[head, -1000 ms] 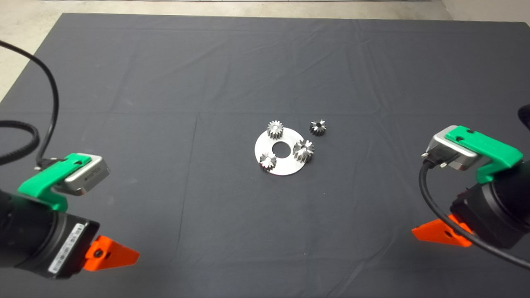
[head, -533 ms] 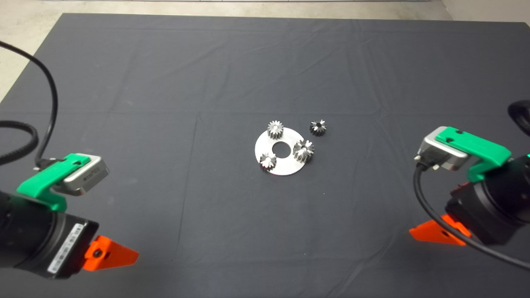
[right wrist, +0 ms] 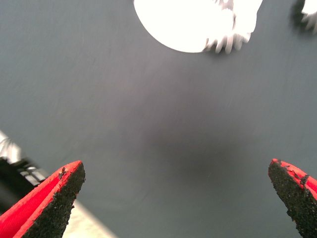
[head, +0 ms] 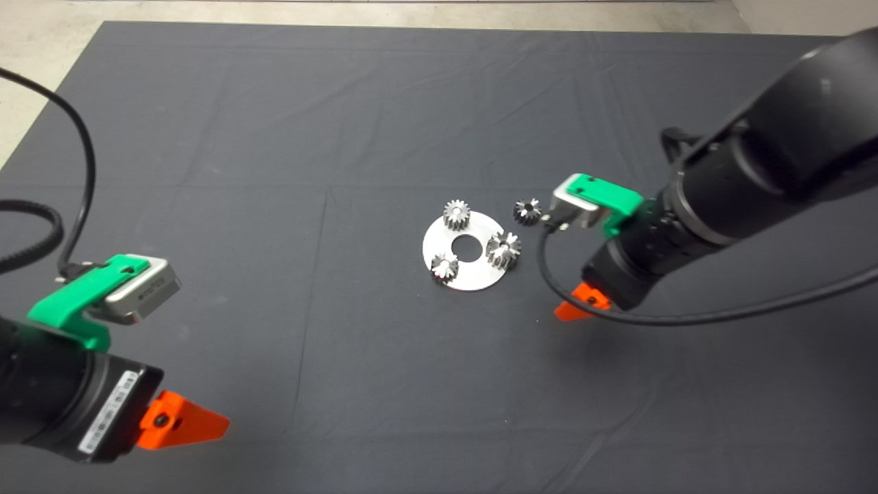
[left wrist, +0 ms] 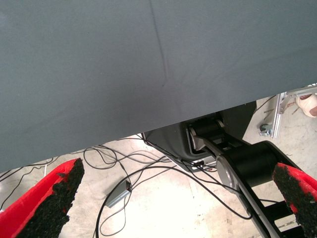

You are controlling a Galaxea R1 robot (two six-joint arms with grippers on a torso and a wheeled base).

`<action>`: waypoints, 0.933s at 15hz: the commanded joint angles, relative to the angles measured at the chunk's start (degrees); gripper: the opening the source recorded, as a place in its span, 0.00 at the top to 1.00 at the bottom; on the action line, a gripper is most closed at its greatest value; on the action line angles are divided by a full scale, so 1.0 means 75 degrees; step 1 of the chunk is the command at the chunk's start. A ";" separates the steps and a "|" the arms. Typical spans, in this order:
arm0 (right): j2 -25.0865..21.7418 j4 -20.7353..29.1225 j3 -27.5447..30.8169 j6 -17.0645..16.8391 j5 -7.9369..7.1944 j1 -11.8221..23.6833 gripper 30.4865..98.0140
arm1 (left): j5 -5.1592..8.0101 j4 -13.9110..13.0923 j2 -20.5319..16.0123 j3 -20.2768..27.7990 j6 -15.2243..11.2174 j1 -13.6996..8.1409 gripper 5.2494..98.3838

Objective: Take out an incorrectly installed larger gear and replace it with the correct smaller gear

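A shiny round plate with a centre hole lies mid-mat and carries three gears. The larger gear sits on the plate's right side, with two small ones at its far and near-left edges. A loose smaller gear lies on the mat just right of the plate. My right gripper hovers over the mat, right of the plate and nearer than the loose gear. Its wrist view shows it open, with the plate, larger gear and loose gear ahead. My left gripper waits open at the lower left.
The dark mat is creased and reaches pale floor at its far edge. In the left wrist view the open gripper looks past the mat's edge to floor with cables and a black machine base.
My right arm has swung in from the lower right edge toward the centre and now hovers beside the plate. The left arm and the gears have not moved.
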 commanded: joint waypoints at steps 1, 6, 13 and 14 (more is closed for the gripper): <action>0.0325 -0.1007 -0.0644 -0.0694 -0.0027 0.0029 0.00 | 0.0041 -0.0106 0.0001 0.0030 0.0104 -0.0108 0.00; 0.0618 -0.1787 -0.1287 -0.1210 -0.0004 -0.0456 0.00 | 0.0014 -0.0106 0.0011 0.0018 0.0120 -0.0108 0.00; 0.0677 -0.2153 -0.1851 -0.1271 0.0090 -0.1149 0.00 | 0.0002 -0.0106 0.0002 0.0018 0.0120 -0.0108 0.00; 0.0677 -0.2220 -0.1894 -0.1267 0.0090 -0.1180 0.00 | 0.0002 -0.0106 0.0002 0.0018 0.0120 -0.0108 0.00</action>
